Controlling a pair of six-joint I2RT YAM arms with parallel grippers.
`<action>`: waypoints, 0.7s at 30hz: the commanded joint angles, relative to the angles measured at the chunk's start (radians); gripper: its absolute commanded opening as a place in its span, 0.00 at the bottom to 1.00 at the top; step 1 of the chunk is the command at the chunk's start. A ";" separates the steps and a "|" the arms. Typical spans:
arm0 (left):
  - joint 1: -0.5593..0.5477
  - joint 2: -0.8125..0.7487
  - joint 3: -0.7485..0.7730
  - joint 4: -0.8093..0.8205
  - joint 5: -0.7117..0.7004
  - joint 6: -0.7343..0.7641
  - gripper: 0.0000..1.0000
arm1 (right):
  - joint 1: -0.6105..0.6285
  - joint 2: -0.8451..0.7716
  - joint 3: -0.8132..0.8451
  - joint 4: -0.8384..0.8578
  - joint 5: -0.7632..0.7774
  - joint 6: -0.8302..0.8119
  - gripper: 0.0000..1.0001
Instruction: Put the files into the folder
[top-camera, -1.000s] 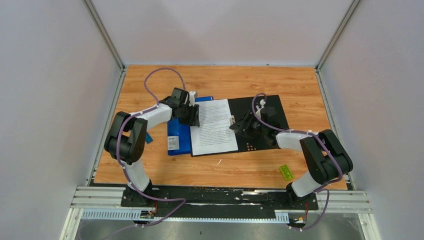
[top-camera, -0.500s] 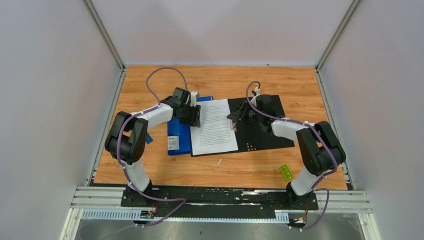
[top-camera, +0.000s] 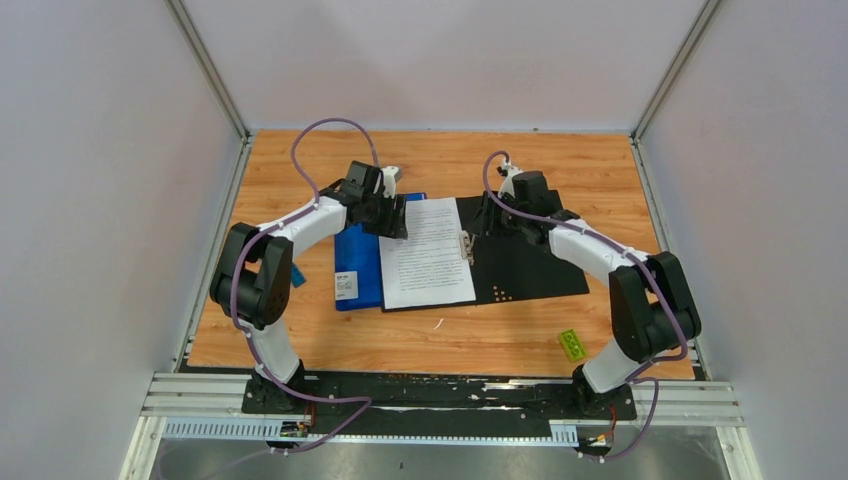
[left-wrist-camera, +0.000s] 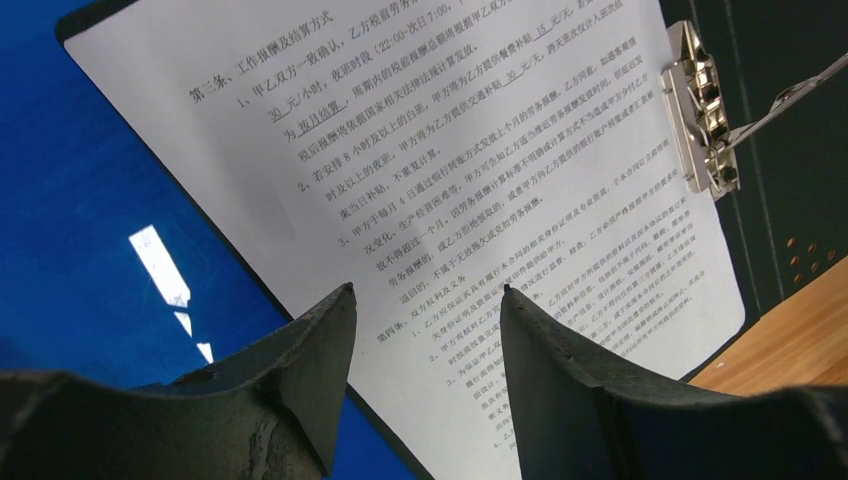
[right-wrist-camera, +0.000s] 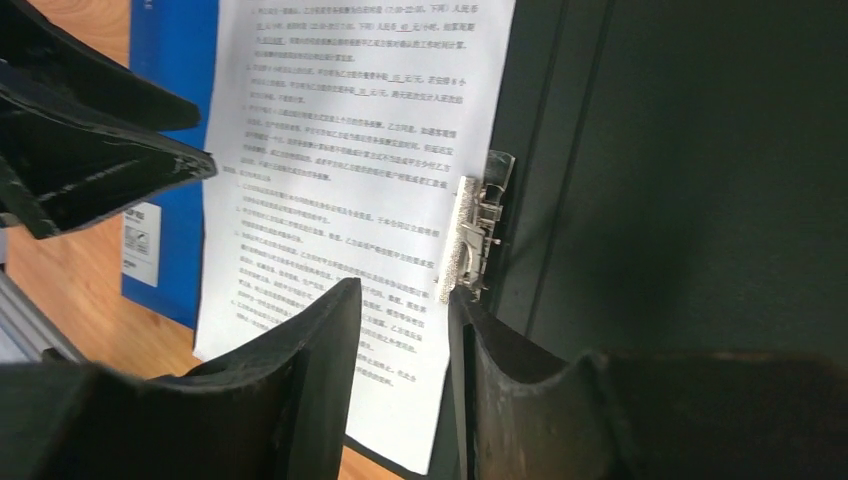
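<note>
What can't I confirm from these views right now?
- How many pages: the top view is too small, and the wrist views show only the top sheet, which covers any second one.
- Whether the clip pins the sheet: its underside is hidden in every view.
- Sheet's far left corner: the left gripper covers it in the top view.

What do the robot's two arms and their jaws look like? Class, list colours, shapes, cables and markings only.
The left arm and right arm match: glossy white link shells between bulky black joint housings. A thin mauve cable loops loosely along each. The jaws are matte black wedges tapering to blunt tips, edges scuffed. No markings show.
</note>
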 joint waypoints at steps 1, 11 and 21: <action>-0.002 -0.030 0.049 -0.024 0.013 -0.012 0.63 | -0.025 -0.017 0.063 -0.099 0.053 -0.137 0.34; -0.003 0.001 0.046 0.041 0.056 -0.024 0.58 | -0.038 0.075 0.145 -0.109 0.002 -0.185 0.25; -0.004 0.044 0.047 0.042 0.046 -0.016 0.58 | -0.038 0.126 0.193 -0.127 -0.006 -0.205 0.20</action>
